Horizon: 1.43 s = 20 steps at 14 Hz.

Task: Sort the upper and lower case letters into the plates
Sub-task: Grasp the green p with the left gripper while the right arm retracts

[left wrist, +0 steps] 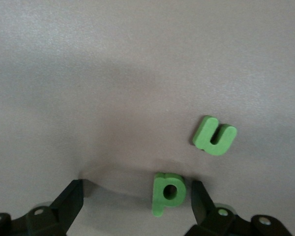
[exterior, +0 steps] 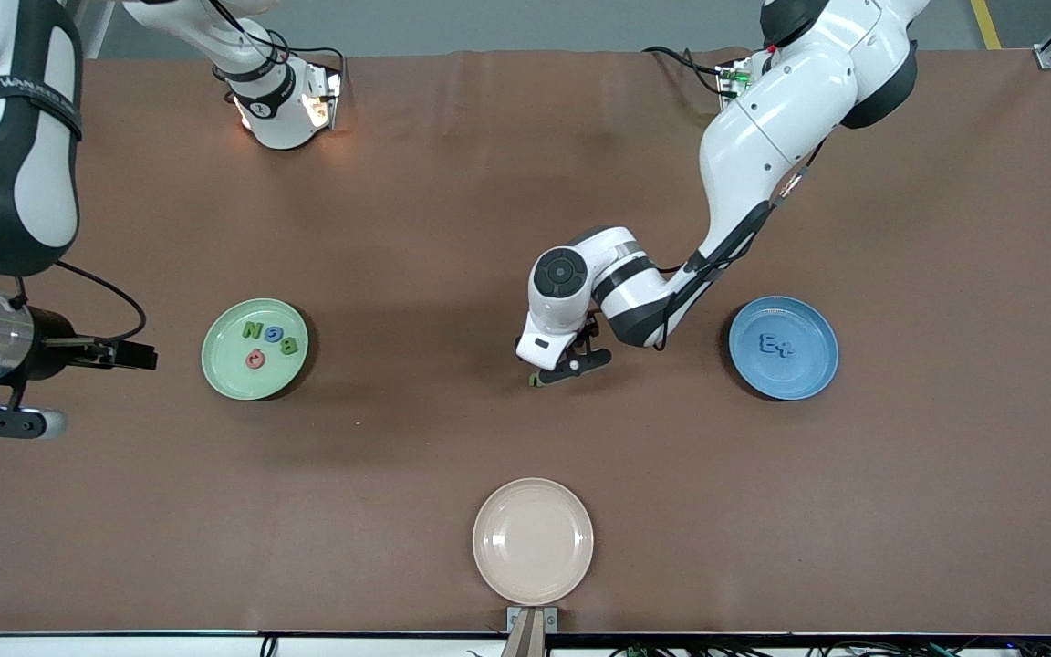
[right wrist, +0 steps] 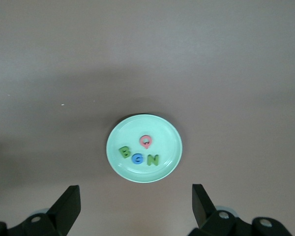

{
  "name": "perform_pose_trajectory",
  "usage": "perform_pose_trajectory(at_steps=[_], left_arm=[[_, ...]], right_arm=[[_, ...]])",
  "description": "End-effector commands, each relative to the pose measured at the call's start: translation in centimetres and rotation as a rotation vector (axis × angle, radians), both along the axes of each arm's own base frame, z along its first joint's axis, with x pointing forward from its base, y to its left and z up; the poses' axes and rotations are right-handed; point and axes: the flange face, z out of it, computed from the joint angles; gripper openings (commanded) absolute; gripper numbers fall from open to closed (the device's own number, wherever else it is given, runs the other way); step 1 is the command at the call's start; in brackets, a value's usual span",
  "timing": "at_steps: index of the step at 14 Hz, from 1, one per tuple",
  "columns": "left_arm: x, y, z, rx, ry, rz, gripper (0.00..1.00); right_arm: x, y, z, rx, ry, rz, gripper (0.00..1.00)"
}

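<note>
My left gripper (exterior: 567,369) is low over the middle of the table and open (left wrist: 135,196). The green p (left wrist: 168,192) lies flat on the table between its fingers, close to one finger (left wrist: 200,199). The green u (left wrist: 215,136) lies on the table just past it. The pale green plate (exterior: 224,365) holds the green N (exterior: 253,330), blue G (exterior: 275,334), green B (exterior: 289,346) and pink-red Q (exterior: 255,359). The blue plate (exterior: 808,319) holds the blue E (exterior: 768,343) and x (exterior: 785,348). My right gripper (exterior: 138,354) is open and empty, up beside the green plate (right wrist: 118,132).
A cream-beige plate (exterior: 533,540) lies empty near the table's edge closest to the front camera. The brown table (exterior: 398,228) spreads between the plates. The right arm is moving at its end of the table.
</note>
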Motion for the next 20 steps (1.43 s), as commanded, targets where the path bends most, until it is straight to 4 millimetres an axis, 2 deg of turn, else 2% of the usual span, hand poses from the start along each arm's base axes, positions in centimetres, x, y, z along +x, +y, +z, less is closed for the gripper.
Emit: perform_pose_trajectory(at_steps=[1,4,9,14,16,18,20], left_arm=[[0.0,-0.9,0.1,-0.015,-0.003,0.011,0.96],[-0.2,-1.1,0.1,-0.017,0.002,0.011,0.95],[-0.4,-1.0,-0.2,-0.014,0.007,0.009,0.85],[-0.3,-1.0,-0.1,-0.014,0.004,0.009,0.76],[-0.3,-0.9,-0.1,-0.014,0.004,0.011,0.71],[-0.2,-0.8,-0.1,-0.014,0.004,0.012,0.66],[-0.1,-0.7,-0.1,-0.014,0.004,0.012,0.6]], right_arm=[[-3.7,-0.6,0.3,0.009,-0.021,0.009,1.0],[-6.5,-1.8,0.7,0.007,-0.025,-0.005,1.0],[-9.9,-3.7,1.8,0.016,-0.029,-0.032,1.0],[-10.2,-4.6,2.9,-0.006,-0.04,-0.027,1.0],[-10.1,-4.8,3.1,-0.015,-0.044,-0.019,1.0],[-9.9,-5.4,4.1,-0.032,-0.061,0.049,1.0],[-9.8,-6.2,4.6,-0.033,-0.07,0.039,1.0]])
